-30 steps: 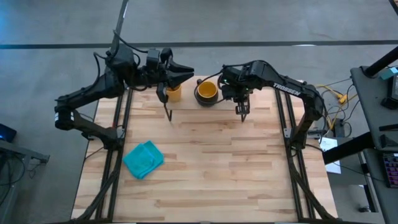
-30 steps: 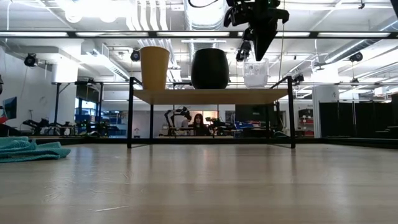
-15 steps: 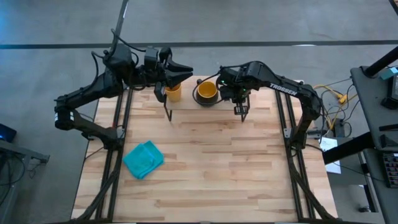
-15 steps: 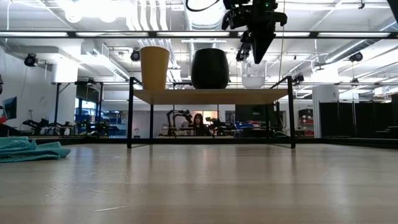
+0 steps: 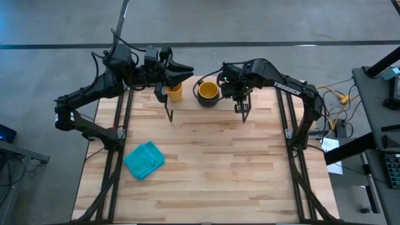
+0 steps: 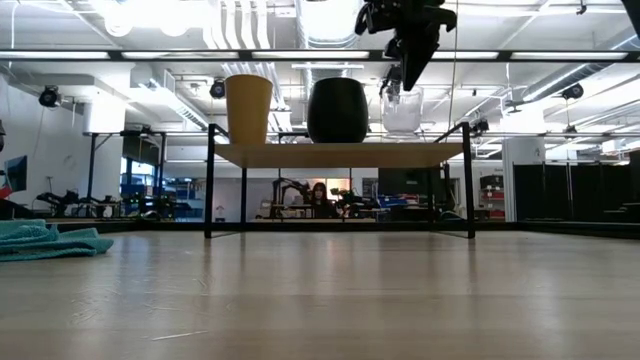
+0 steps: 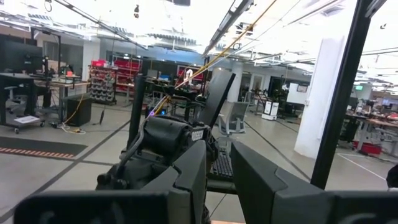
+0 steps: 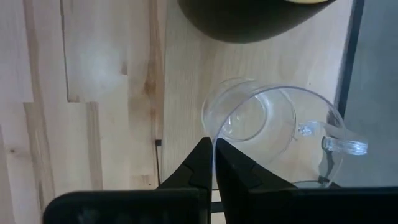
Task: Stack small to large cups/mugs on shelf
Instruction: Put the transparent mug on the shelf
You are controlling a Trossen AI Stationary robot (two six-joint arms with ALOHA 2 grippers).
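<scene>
A yellow-orange cup [image 6: 248, 108] and a dark mug [image 6: 337, 110] with a yellow-orange inside [image 5: 207, 91] stand on their bases on the low wooden shelf [image 6: 340, 154] at the table's far side. My right gripper [image 6: 398, 82] is shut on a small clear glass [image 6: 402, 110] to the right of the mug, a little above the shelf board. The glass has a clear handle [image 8: 339, 146]. My left gripper [image 5: 182, 71] hovers open and empty above the yellow-orange cup [image 5: 174, 93], fingers level and pointing toward the table's right. My right gripper pinches the glass's rim [image 8: 214, 142] on the side away from the handle, one finger inside the glass and one outside. The fingers come from above, pointing down. The glass hangs below them about upright, lifted clear of the shelf board.
A teal cloth [image 5: 144, 160] lies crumpled on the table's near left part and also shows in the low view [image 6: 40, 240]. The shelf's thin black legs [image 6: 208, 180] stand on the tabletop [image 5: 212, 162]. The mug stands close beside the held glass.
My right gripper has gone up and a little toward the mug. The clear glass has come with it: it stood on the shelf board and now hangs clear above it.
</scene>
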